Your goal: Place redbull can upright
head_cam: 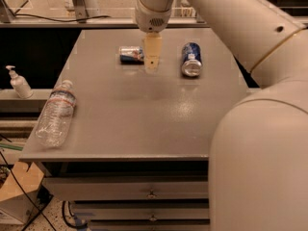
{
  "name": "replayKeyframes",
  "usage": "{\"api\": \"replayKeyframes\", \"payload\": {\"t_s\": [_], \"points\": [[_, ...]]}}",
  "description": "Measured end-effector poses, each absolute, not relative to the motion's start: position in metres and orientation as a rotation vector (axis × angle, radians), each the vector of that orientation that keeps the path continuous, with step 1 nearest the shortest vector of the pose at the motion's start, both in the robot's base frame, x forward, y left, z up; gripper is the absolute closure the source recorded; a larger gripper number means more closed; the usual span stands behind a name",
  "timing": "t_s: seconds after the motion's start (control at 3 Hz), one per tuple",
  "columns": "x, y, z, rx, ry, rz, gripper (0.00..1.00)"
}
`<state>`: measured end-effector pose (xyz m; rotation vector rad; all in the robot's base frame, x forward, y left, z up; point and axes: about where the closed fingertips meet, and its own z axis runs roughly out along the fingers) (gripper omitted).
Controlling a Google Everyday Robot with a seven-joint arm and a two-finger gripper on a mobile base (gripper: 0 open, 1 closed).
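Observation:
The redbull can (130,54) lies on its side at the far middle of the grey table (130,124), blue and silver with a red mark. Its right end is hidden behind my gripper (152,64), which hangs over that end with its cream fingers pointing down. A wider dark-blue can (191,59) lies on its side to the right, silver top toward the camera.
A clear plastic water bottle (55,113) lies at the table's left edge. A small pump bottle (19,83) stands on a ledge further left. My arm (250,81) fills the right side of the view. Drawers (144,189) sit under the tabletop.

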<state>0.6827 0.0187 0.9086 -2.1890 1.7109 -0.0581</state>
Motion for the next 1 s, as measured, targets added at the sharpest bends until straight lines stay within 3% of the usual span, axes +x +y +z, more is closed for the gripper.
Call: {"api": "replayKeyframes", "payload": {"t_s": [1.0], "points": [[0.727,0.054,0.848,-2.272,1.680,0.074,0.00]]}}
